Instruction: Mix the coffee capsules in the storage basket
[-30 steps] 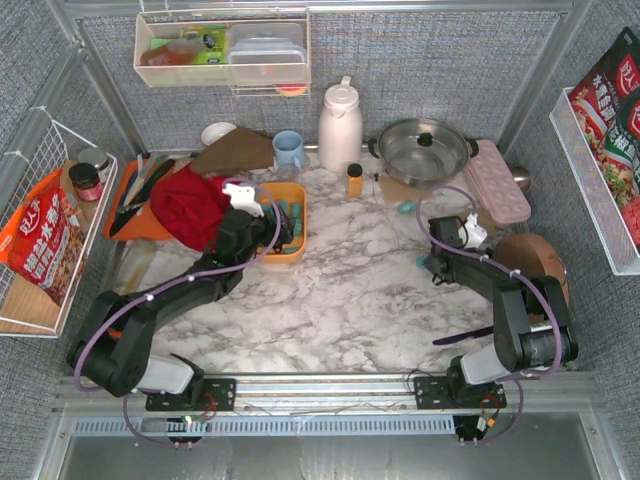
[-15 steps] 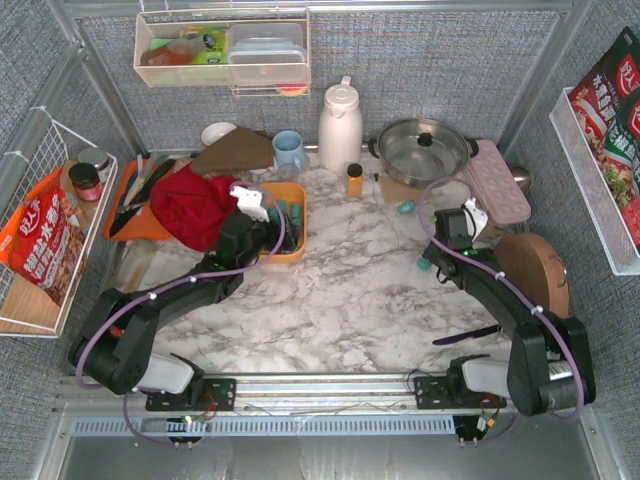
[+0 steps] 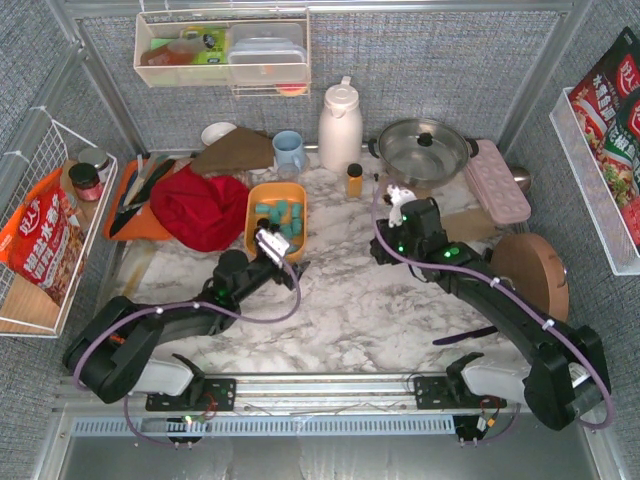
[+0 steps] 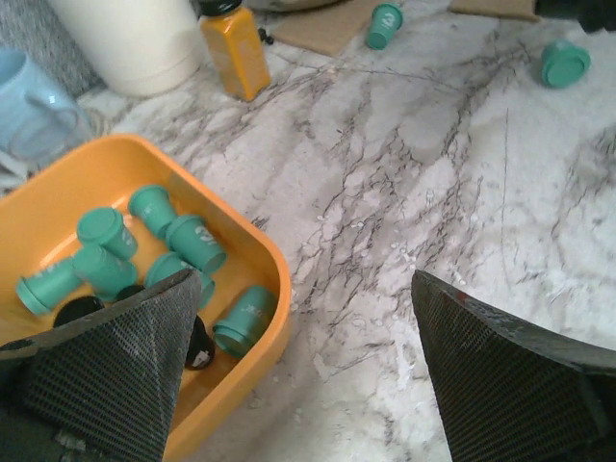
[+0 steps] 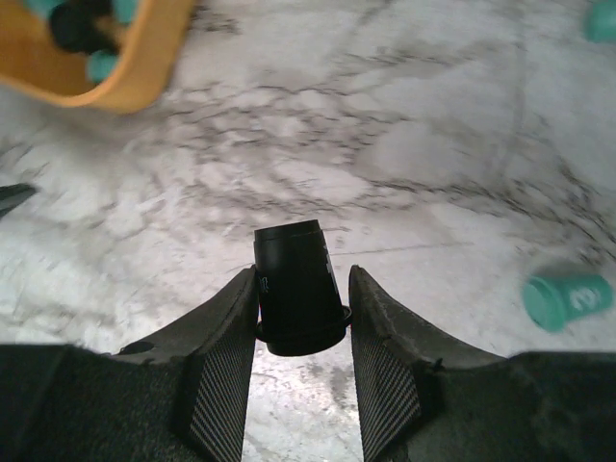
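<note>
The orange-yellow storage basket (image 3: 252,212) sits left of centre on the marble and holds several teal coffee capsules (image 3: 280,216). The left wrist view shows the basket's wall (image 4: 276,300), the teal capsules (image 4: 192,243) and a black one (image 4: 198,343) inside. My left gripper (image 3: 277,250) (image 4: 303,289) hangs wide open just in front of the basket's near corner, holding nothing. My right gripper (image 3: 383,250) (image 5: 302,279) is shut on a black capsule (image 5: 292,260), held above the bare marble. Loose teal capsules (image 4: 563,63) (image 5: 566,296) lie on the table.
A small amber bottle (image 4: 231,48), a white thermos (image 3: 339,125), a blue mug (image 3: 288,150) and a steel pot (image 3: 422,150) stand along the back. A red cloth (image 3: 200,205) lies left of the basket. A pink egg tray (image 3: 497,180) and a round wooden board (image 3: 530,270) are at the right.
My left gripper has pulled back out of the basket toward the near side. My right arm has swung left toward the table's middle, carrying the black capsule.
</note>
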